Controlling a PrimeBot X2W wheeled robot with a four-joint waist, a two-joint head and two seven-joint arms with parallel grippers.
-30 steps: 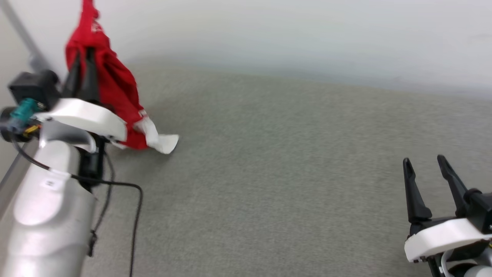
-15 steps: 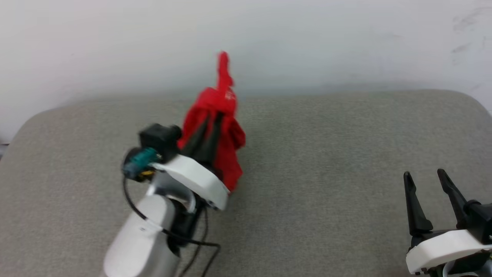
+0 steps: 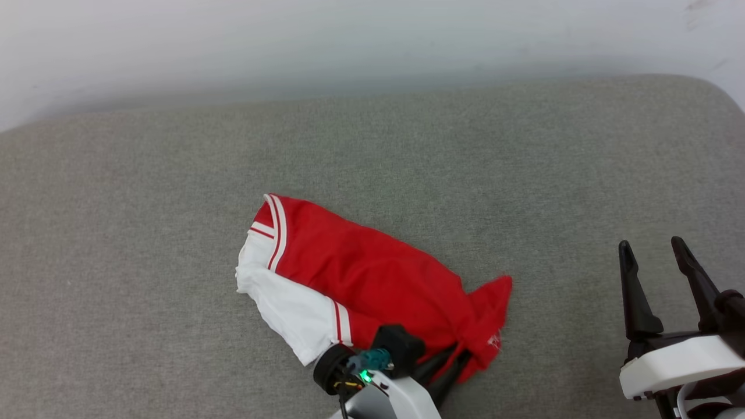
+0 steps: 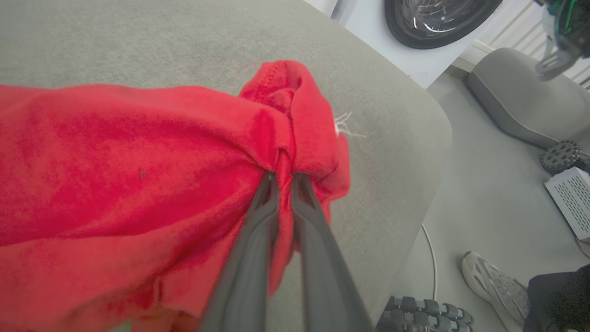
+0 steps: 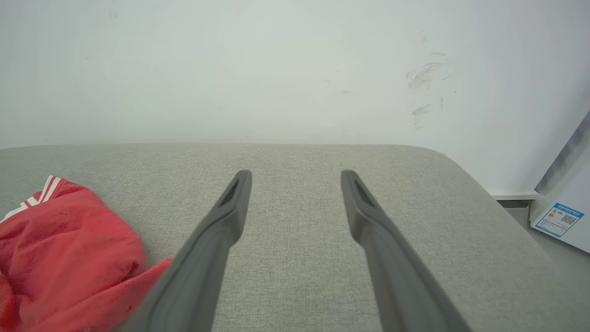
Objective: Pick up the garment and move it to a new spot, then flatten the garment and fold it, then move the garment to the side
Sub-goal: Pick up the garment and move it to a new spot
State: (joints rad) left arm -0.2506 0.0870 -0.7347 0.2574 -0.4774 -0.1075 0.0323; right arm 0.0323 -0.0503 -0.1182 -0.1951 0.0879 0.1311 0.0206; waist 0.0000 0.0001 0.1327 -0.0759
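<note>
Pinching a bunched fold of the one red jersey (image 3: 372,273), the left gripper (image 3: 460,356) sits at 6 o'clock in the head view. Its two dark fingers (image 4: 249,258) are nearly together, with red cloth squeezed in the slit between them. They angle toward 1 o'clock, and the white wrist housing is cut off by the bottom edge. The right gripper (image 3: 651,244) hangs at 4 o'clock, well apart from the jersey. Its two fingers are spread wide and point toward 12, with nothing between them. The jersey lies crumpled on the grey cushion (image 3: 174,174), stretching from the gripped end toward 10 o'clock. One white sleeve (image 3: 291,308) with red stripes shows there. One pale wall (image 3: 349,35) runs along 12 o'clock. One light shoe (image 4: 493,281) rests on the floor at 4 o'clock in the left wrist view.
</note>
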